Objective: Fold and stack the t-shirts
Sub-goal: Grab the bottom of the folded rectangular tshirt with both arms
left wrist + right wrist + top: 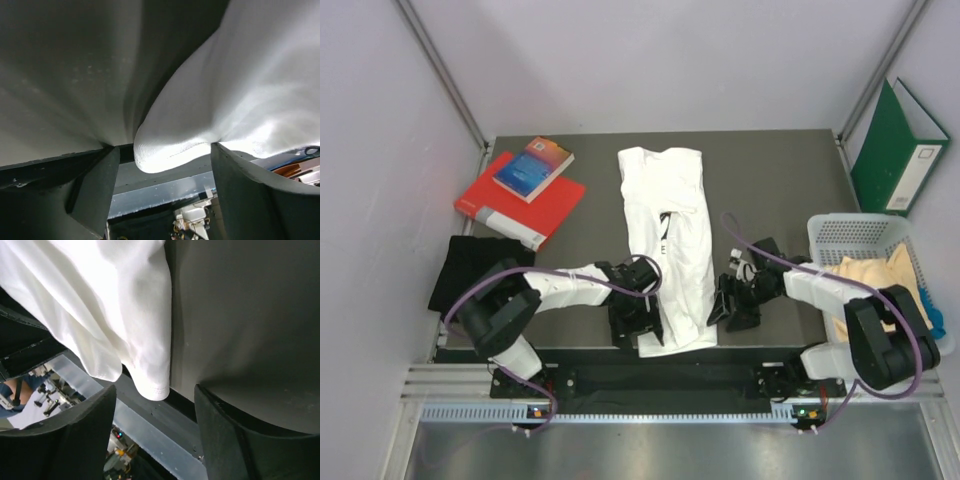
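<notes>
A dark grey table [790, 190] sits in a pale-walled booth, with a green binder [895, 150] leaning at the right rear. At the left rear a blue book [533, 168] lies on a red book [535, 205], and a black t-shirt [470, 265] is spread at the left edge. A white mesh basket [840, 232] on the right holds a pale yellow t-shirt [875, 275], with a bit of blue cloth [940, 322] at its near corner. The white t-shirt [665, 200] lies in the middle as a long strip from the rear to the near edge. From above, the left end effector [638, 318] is at its near left corner and the right end effector [732, 308] just beside its near right side; how the jaws stand cannot be told there. The wrist views settle that: the fingers [95, 190] on the left are spread wide around a rounded fold of cloth at the table's lip, and the right fingers [235, 440] gape less widely, the hem corner hanging ahead of them.
</notes>
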Robot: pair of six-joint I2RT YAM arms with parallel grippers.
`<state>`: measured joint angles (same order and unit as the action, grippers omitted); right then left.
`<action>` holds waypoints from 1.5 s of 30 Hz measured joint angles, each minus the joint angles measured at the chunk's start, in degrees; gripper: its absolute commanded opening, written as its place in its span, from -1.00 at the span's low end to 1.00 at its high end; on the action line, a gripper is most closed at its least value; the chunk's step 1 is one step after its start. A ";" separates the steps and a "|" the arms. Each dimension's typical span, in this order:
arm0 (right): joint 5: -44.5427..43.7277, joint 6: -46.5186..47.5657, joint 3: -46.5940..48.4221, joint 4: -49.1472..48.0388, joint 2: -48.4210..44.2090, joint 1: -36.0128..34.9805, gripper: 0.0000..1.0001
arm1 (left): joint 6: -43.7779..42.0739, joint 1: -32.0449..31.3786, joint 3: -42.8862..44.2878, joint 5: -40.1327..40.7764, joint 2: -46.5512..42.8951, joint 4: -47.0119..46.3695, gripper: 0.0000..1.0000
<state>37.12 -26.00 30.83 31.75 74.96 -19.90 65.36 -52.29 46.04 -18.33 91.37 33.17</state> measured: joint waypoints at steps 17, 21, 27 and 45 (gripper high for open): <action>0.72 -0.66 6.91 4.09 7.78 -3.34 -1.00 | -0.74 -1.49 4.52 0.02 5.62 4.63 -1.00; 0.61 0.52 9.51 6.71 7.54 -3.37 -1.00 | -1.79 -1.29 7.26 3.45 5.05 7.91 -1.00; -0.35 2.82 17.16 12.09 4.85 -3.37 -1.00 | -3.65 0.57 16.63 12.52 1.14 12.41 -1.00; 0.83 -0.35 5.79 10.49 7.04 -3.30 0.11 | -5.33 3.67 20.85 14.49 0.24 15.10 -1.00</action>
<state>37.95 -26.35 36.62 42.24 82.00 -23.20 60.03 -48.62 66.89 -3.84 91.61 48.27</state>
